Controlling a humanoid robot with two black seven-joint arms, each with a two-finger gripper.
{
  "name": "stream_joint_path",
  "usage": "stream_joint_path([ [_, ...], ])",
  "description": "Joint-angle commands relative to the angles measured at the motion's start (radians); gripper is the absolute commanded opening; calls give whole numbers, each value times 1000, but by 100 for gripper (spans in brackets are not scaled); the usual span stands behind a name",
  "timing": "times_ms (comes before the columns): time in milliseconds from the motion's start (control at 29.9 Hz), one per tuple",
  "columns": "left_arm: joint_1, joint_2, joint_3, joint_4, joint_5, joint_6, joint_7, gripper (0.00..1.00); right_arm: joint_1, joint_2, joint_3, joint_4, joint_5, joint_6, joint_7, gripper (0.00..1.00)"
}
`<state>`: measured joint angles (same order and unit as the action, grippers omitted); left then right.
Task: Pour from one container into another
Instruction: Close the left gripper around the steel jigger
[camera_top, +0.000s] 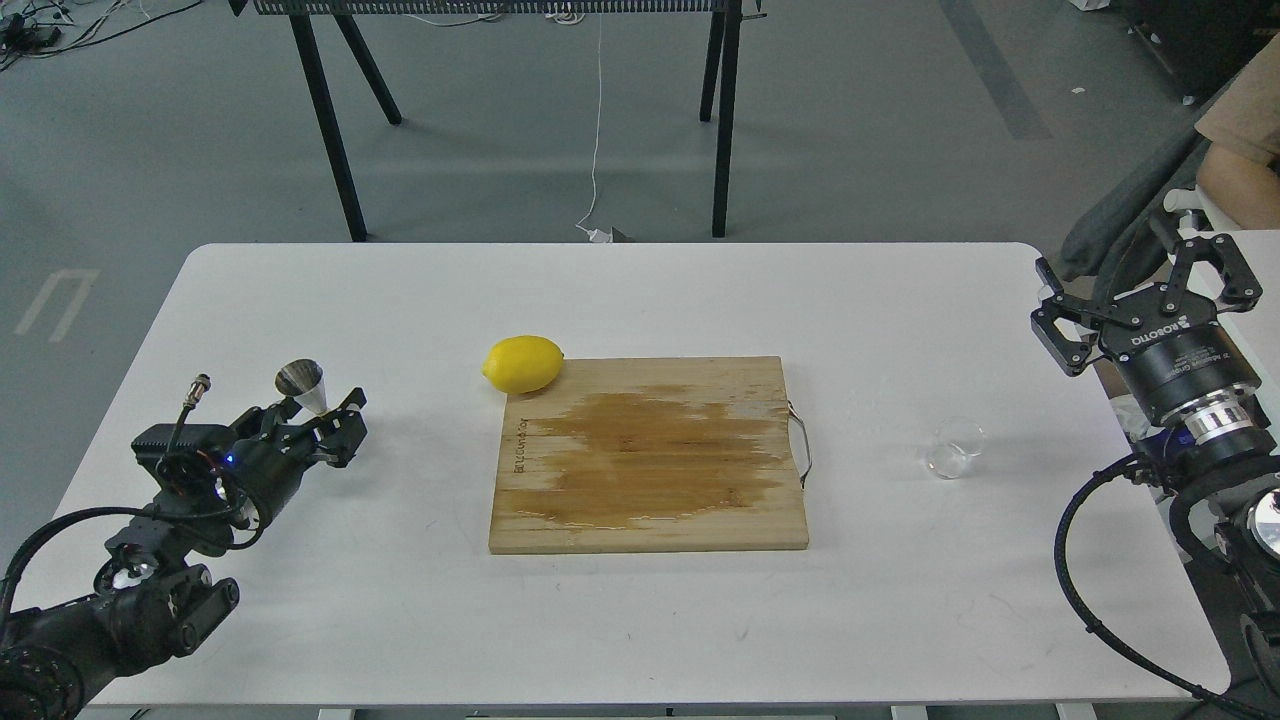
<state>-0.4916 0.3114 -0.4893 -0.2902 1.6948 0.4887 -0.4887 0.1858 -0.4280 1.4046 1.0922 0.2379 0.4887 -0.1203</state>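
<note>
The steel jigger (300, 384) stands upright near the table's left side; only its upper cone shows. My left gripper (312, 410) reaches it from the near left. It is open, one finger on each side of the jigger's hidden lower part, and I cannot tell whether they touch it. The small clear glass cup (955, 447) stands on the table at the right. My right gripper (1125, 272) hangs open above the table's right edge, behind and to the right of the cup, with nothing between its fingers.
A wooden cutting board (650, 455) with a wet stain and a metal handle lies in the middle of the white table (620, 300). A lemon (523, 363) rests at its far left corner. A person's arm (1240, 150) and a chair are beyond the right edge.
</note>
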Motion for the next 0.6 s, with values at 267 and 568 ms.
stream_joint_path([
  [267,1,0,8,5,0,0,0,42,-3,0,-3,0,0,0,1,99],
  [568,-1,0,14,3,0,0,0,21,-6,0,-1,0,1,0,1,99],
])
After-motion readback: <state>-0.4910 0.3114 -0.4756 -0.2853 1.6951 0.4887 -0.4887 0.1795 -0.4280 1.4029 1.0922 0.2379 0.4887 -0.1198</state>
